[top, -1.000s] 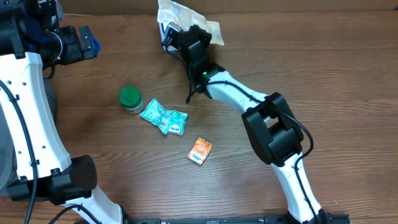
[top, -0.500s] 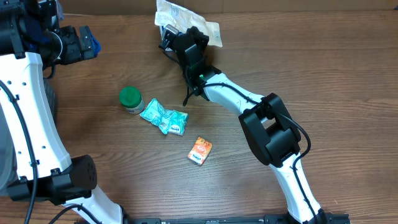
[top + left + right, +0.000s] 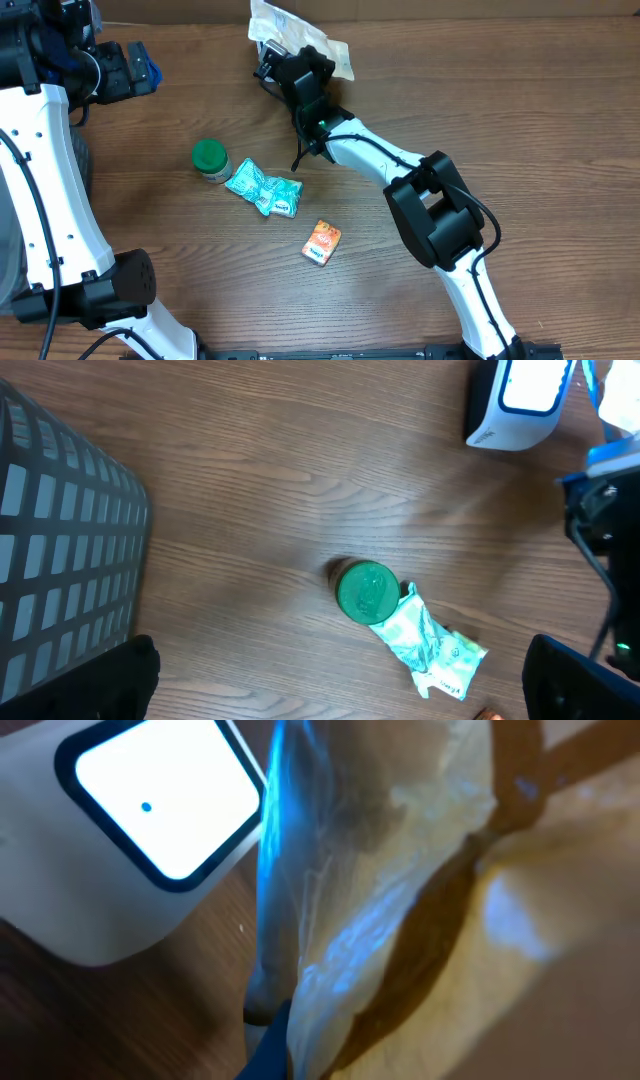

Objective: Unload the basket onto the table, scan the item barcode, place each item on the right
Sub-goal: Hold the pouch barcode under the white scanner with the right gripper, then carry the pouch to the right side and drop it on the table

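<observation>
My right pincer, in the upper middle of the overhead view, is closed tight. It is clamped on the edge of a pale crinkled plastic packet. In my right wrist view that packet fills the middle and right of the frame, lit blue along one fold. It hangs just beside a white barcode scanner, whose bright, black-rimmed window sits in the upper left. I cannot tell whether packet and scanner touch. My white and black right arm runs from the pincer down to the lower right of the overhead view.

My left pincer sits at the upper left of the overhead view, jaws spread wide with nothing between them. Its dark fingers show in the two bottom corners of my left wrist view. Near the centre of that view stands a small jar with a round green lid. Just beside it to the lower right, seemingly touching it, lies a crumpled teal foil packet. A black mesh basket fills the left edge of that view, and the scanner shows at its top right.

In the overhead view a small orange rectangular packet lies to the lower right of the teal one, apart from it. Everything rests on a brown wooden table.
</observation>
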Controlling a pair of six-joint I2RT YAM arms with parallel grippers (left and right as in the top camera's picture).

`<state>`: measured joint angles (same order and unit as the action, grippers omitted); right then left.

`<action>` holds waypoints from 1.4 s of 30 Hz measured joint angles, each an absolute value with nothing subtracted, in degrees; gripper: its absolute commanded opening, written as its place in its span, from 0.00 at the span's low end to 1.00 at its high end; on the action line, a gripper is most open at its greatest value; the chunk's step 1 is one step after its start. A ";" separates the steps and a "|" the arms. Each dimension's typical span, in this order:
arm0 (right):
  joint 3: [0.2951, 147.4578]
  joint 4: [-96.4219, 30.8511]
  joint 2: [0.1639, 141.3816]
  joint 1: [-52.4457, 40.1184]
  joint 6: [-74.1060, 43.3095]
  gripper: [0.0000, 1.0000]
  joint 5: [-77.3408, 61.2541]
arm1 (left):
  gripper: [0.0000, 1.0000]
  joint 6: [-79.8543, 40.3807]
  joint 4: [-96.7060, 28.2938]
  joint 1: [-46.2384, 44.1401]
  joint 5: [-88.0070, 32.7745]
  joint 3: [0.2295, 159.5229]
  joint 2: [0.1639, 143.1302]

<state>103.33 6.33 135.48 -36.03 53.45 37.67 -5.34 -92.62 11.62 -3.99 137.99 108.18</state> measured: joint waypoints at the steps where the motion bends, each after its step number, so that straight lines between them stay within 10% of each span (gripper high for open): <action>1: 103.31 4.29 134.30 -35.99 52.12 0.04 37.52 | 0.99 -5.34 -92.60 11.62 -4.01 137.99 108.18; 13: 103.50 -27.94 99.44 -30.04 20.82 0.04 19.57 | 0.99 -5.34 -92.62 11.62 -4.01 137.99 108.18; 27: 103.77 -66.87 81.14 0.54 -14.83 0.04 -6.68 | 1.00 -5.34 -92.62 11.62 -3.99 137.99 108.18; 42: 82.78 -59.48 88.95 20.53 -17.63 0.04 -20.32 | 1.00 -5.34 -92.62 11.62 -4.01 137.99 108.18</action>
<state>82.78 -59.48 88.95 20.53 -17.63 -20.32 -5.34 -92.62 11.62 -4.01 137.99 108.18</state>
